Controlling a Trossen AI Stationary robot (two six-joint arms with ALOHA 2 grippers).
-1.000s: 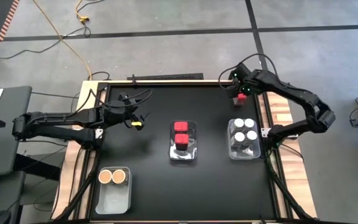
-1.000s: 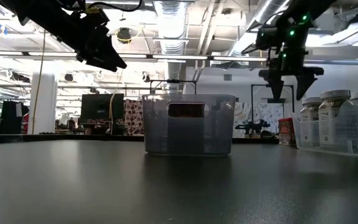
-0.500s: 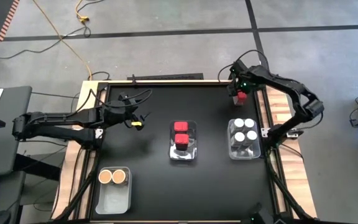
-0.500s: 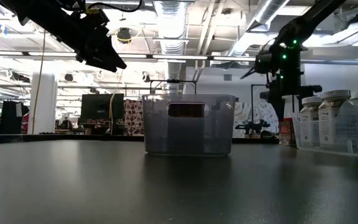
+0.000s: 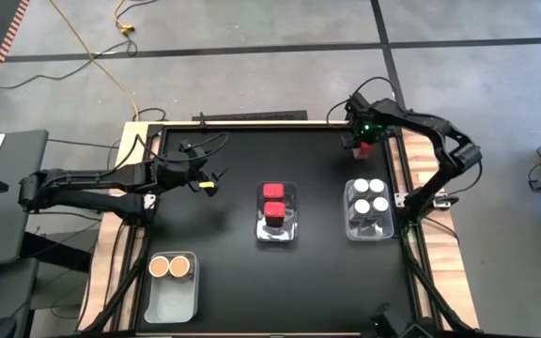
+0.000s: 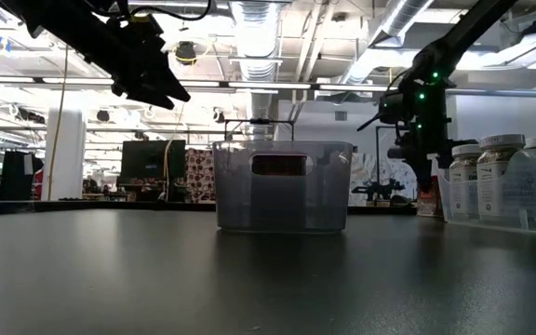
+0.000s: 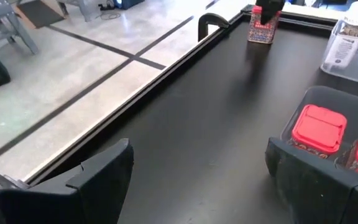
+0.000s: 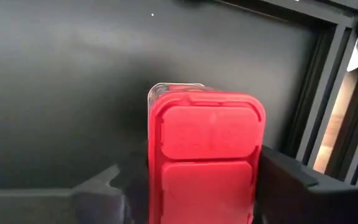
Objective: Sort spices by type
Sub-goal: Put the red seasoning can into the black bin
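Tin (image 8: 205, 155) sits directly under my right gripper (image 5: 363, 141), at the table's far right corner, its red cap filling the gap between my fingers (image 8: 291, 180). They straddle it, one on each side, spread a little wider than the cap; whether the pads touch yet I cannot tell. It stands upright, long axis vertical, so closing is the move I judge due. My left gripper (image 5: 208, 178) hangs open and empty over the left half, well apart. Bin (image 5: 277, 230) with two red tins lies mid-table.

Glossy red plastic spice lid (image 8: 207, 155), matt black tabletop (image 8: 61, 81)
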